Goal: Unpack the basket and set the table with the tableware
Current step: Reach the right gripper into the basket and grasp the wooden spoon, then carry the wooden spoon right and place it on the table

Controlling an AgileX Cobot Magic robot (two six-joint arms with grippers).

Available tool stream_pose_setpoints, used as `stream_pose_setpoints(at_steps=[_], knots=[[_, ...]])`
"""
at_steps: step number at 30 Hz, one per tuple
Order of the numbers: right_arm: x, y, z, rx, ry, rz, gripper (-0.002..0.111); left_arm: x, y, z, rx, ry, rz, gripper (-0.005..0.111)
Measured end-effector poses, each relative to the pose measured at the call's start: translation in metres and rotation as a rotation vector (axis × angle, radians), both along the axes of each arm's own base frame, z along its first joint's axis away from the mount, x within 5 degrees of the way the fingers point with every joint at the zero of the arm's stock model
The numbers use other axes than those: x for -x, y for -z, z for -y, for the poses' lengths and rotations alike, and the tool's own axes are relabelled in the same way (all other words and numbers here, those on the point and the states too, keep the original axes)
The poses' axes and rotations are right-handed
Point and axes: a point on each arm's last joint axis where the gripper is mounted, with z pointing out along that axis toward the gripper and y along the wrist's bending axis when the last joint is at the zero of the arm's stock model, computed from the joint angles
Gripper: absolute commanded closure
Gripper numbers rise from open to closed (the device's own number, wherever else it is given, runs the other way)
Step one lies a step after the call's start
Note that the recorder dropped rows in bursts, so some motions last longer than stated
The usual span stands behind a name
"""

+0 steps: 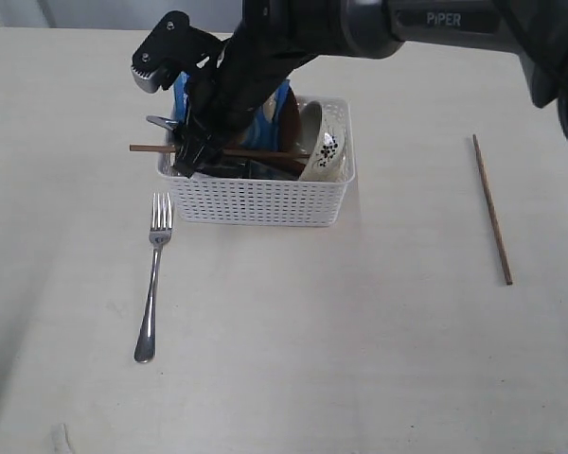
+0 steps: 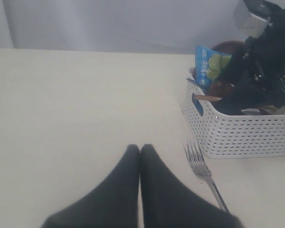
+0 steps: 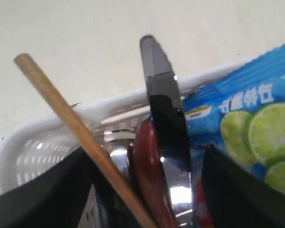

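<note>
Right arm [image 1: 251,80] hides much inside the basket [image 1: 265,203] — fork [image 2: 199,164] handle in full view.

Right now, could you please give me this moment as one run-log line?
right gripper: open, inside basket by chopstick | left gripper: shut, over table | on table: fork, second chopstick

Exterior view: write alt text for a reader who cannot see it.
A black arm reaches into a white basket on a pale table. A fork lies at its front left, a chopstick apart on the right.
</note>
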Motion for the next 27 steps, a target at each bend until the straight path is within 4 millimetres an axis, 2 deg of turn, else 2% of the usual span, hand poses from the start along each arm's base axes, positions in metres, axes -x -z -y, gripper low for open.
stream_pose_setpoints(at_steps=[7, 9, 13, 14, 15, 16, 23, 27], knots=[[-0.005, 0.005, -0.004, -0.041, 0.031, 0.021, 0.046, 0.000, 0.000, 0.000, 0.000, 0.000, 0.000, 0.107], [-0.005, 0.008, -0.004, -0.044, 0.036, 0.021, 0.050, 0.000, 0.000, 0.000, 0.000, 0.000, 0.000, 0.107], [-0.007, 0.018, -0.006, -0.040, 0.041, 0.022, 0.073, 0.000, 0.000, 0.000, 0.000, 0.000, 0.000, 0.107], [-0.008, 0.021, -0.007, -0.042, 0.044, 0.027, 0.087, 0.000, 0.000, 0.000, 0.000, 0.000, 0.000, 0.107], [-0.009, 0.025, -0.007, -0.038, 0.045, 0.026, 0.094, 0.000, 0.000, 0.000, 0.000, 0.000, 0.000, 0.107], [-0.009, 0.026, -0.007, -0.031, 0.037, 0.034, 0.107, 0.000, 0.000, 0.000, 0.000, 0.000, 0.000, 0.107], [-0.011, 0.020, -0.007, -0.027, 0.016, 0.076, 0.109, 0.000, 0.000, 0.000, 0.000, 0.000, 0.000, 0.107], [-0.006, -0.018, -0.004, -0.079, 0.021, 0.120, 0.109, 0.000, 0.000, 0.000, 0.000, 0.000, 0.000, 0.107]])
